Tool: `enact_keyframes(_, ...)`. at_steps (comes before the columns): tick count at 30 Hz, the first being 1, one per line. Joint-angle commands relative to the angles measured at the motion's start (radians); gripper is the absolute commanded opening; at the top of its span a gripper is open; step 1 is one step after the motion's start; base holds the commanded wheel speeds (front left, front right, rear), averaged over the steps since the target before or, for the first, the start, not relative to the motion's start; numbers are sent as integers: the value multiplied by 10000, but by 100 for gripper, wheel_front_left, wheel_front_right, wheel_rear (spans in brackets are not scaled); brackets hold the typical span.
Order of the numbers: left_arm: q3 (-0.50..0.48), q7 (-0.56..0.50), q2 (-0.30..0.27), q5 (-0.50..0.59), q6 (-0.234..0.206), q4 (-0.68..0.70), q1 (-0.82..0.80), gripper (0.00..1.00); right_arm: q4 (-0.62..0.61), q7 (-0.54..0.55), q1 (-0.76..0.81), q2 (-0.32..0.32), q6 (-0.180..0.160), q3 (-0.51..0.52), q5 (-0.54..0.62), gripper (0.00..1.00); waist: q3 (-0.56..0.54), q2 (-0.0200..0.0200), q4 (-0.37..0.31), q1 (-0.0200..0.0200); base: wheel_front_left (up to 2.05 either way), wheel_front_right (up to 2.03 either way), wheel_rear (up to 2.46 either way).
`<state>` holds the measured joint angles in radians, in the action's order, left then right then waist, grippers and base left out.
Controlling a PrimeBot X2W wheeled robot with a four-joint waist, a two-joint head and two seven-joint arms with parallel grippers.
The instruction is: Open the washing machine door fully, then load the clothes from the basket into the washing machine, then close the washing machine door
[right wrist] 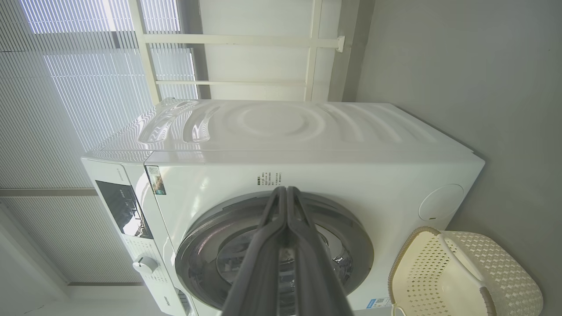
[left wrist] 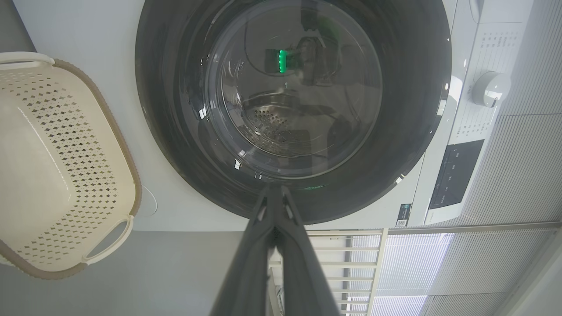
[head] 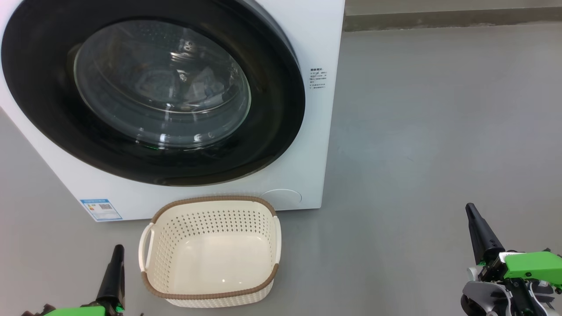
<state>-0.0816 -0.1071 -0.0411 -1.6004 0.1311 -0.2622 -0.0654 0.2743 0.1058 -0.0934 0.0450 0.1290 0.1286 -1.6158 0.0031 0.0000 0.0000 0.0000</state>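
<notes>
Now: door looks shut, lying flat on the washer front. Pale blue shapes behind the glass, low in the drum, are likely the clothes. Basket sits on the floor just before the washer, below the door, with nothing in it. By my reading the load is in and little is left to do.

Left fingers are pressed together, holding nothing, low beside the basket and apart from it. Right fingers are likewise together and bare, well off to the other side over floor.

Handling, as I judge it:
- Door: stiff, hinged, glossy, likely slick. If the latch needs seating, push on the black rim, not the bulging glass. I cannot make out a pull handle or the hinge side.
- Basket: light, rigid plastic; take it by a side handle or the brown edge.
- Clothes: soft, light, would bunch in a pinch.
</notes>
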Motion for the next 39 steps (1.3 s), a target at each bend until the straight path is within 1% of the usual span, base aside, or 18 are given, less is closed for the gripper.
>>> enact_keyframes(1, -323, -62, -91, -81, -4, 170, -426, 0, -297, 46, -141, 84, 17, -183, 43, 0, 0, 0, 0, 0, 0, 0, 0)
enact_keyframes(39, -322, -61, -91, -82, -4, 171, -426, 0, -296, 63, -143, 70, 17, -162, 60, 0, 0, 0, 0, 0, 0, 0, 0)
